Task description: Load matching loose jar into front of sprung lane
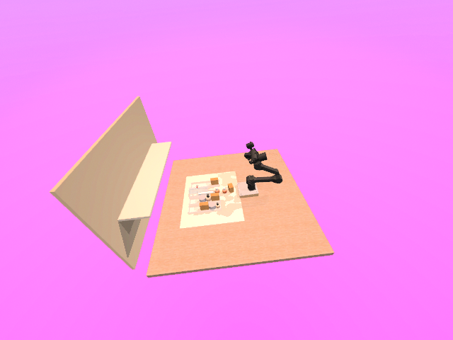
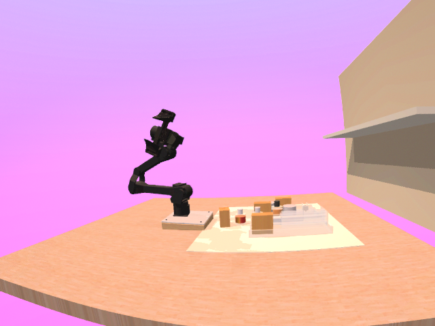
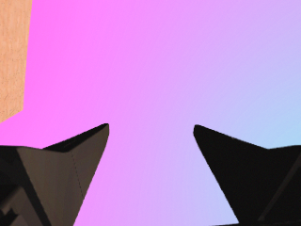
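Jars sit low on the cream mat (image 2: 224,242), a red-orange one (image 2: 240,219) loose beside the clear lane rack (image 2: 302,221), while my gripper (image 3: 152,128) hangs high above the base with its fingers spread wide, holding nothing.

Red loose jar (image 2: 240,219) stands upright before the clear lane (image 2: 302,219).

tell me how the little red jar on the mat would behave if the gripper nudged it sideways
The red jar looks squat and upright, so it would probably slide rather than tip. Being round, it may roll if knocked over. The gripper is open and high, far from it.
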